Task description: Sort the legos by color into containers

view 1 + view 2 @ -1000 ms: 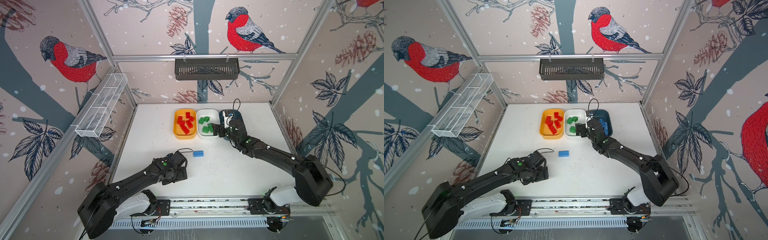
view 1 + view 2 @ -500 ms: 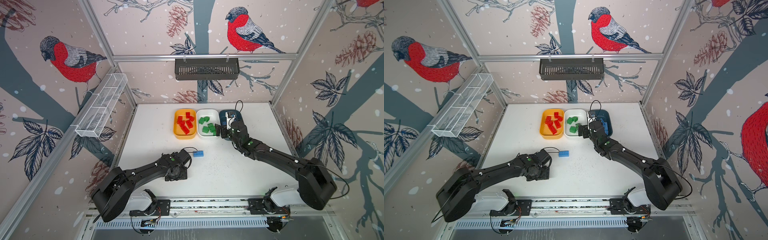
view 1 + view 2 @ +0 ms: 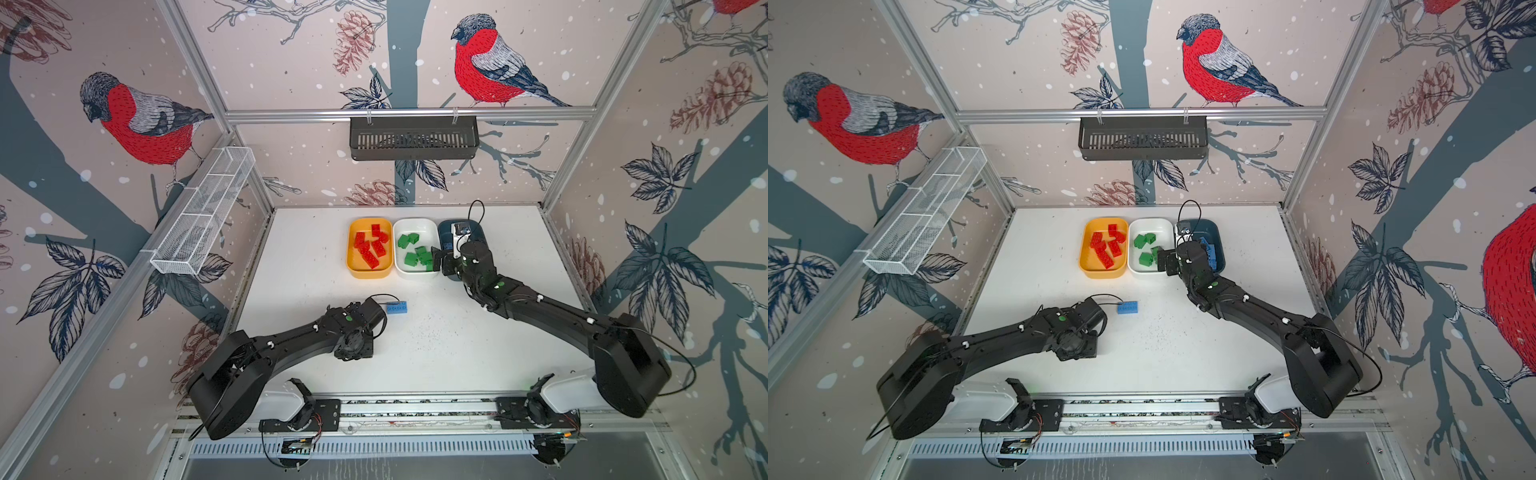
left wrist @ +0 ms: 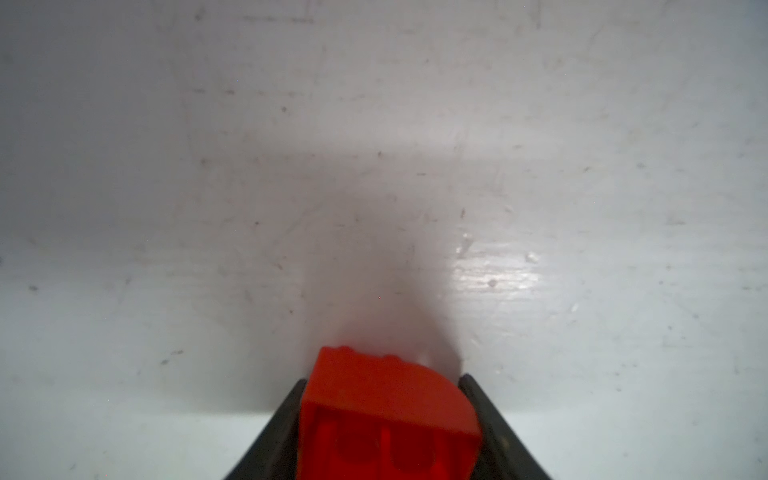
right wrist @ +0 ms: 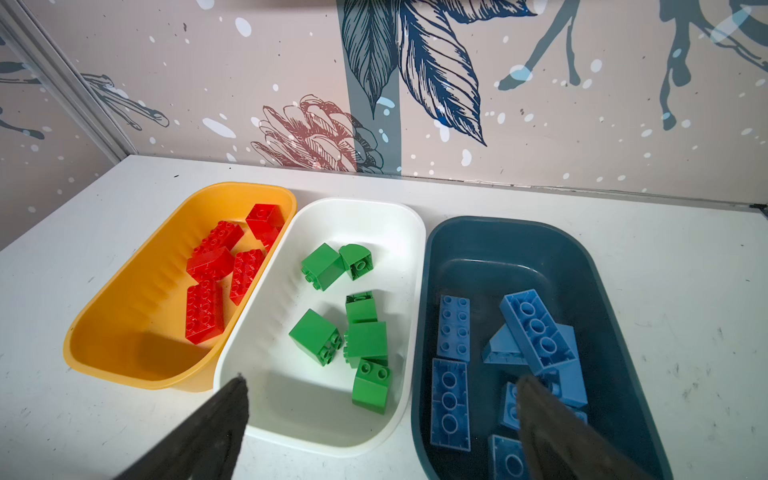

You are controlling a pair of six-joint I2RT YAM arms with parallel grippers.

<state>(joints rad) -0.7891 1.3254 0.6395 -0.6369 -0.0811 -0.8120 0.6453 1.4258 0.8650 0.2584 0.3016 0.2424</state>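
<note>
My left gripper points down at the white table and is shut on a red lego, with a finger against each side. In both top views its wrist hides that brick. One light blue lego lies on the table right beside that wrist. At the back stand the containers: a yellow tub holding red legos, a white tub holding green legos, and a teal tub holding blue legos. My right gripper hangs open and empty over the near ends of the white and teal tubs.
A black slotted basket hangs on the back wall. A long white wire basket is fixed to the left wall. Aluminium posts and patterned walls close the table in on three sides; the arm bases sit on the front rail.
The left gripper's jaws have shut on the red lego while the left arm's elbow dropped lower. The right gripper stayed open and barely moved.
</note>
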